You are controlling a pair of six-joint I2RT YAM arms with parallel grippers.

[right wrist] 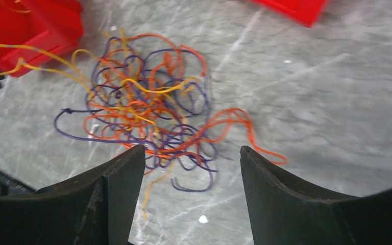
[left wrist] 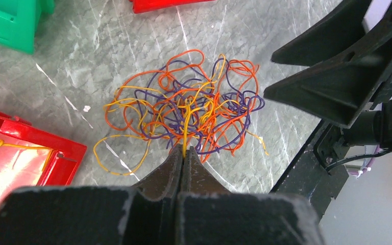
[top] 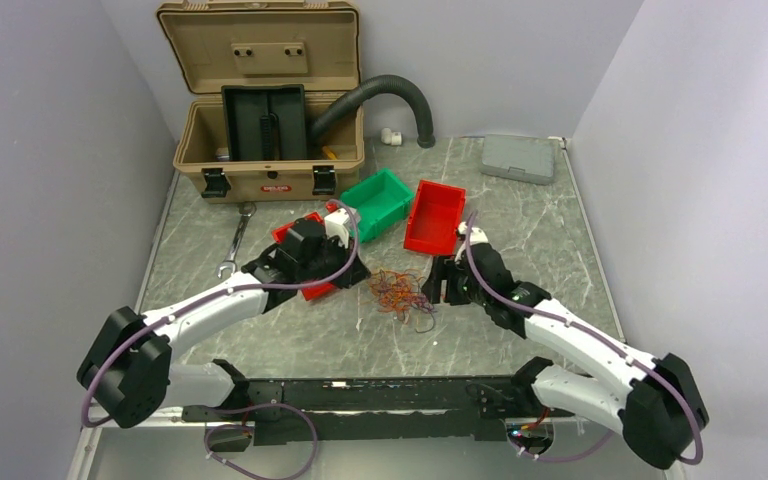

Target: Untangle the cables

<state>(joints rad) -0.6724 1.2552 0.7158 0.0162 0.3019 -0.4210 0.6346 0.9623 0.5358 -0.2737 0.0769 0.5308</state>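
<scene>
The cables (top: 400,292) lie as one loose, roughly round tangle of orange, yellow and dark purple strands. The tangle sits about mid-width on the worktop (top: 520,240), nearer its near edge than its far edge, and no clear long axis is shown.

The tangle is flanked by both arms. The left end effector (left wrist: 184,153) is set at the side of the clump that faces the worktop's left edge. Its jaws are closed tip to tip, and a yellow strand (left wrist: 185,130) is seen running straight into the tips, so it is judged to be pinched there. A red bin (left wrist: 30,153) lies just beside this end effector.

The right end effector (right wrist: 193,153) is set at the opposite side, with its jaws held wide apart and nothing between them gripped. In its wrist view the clump lies directly ahead of the gap and just beyond the fingertips (right wrist: 132,158). A loose orange tail (right wrist: 258,145) is seen trailing toward the worktop's right edge.

The right arm is judged the better placed to take the next strand, and the pull is judged to run across the worktop's width.
</scene>
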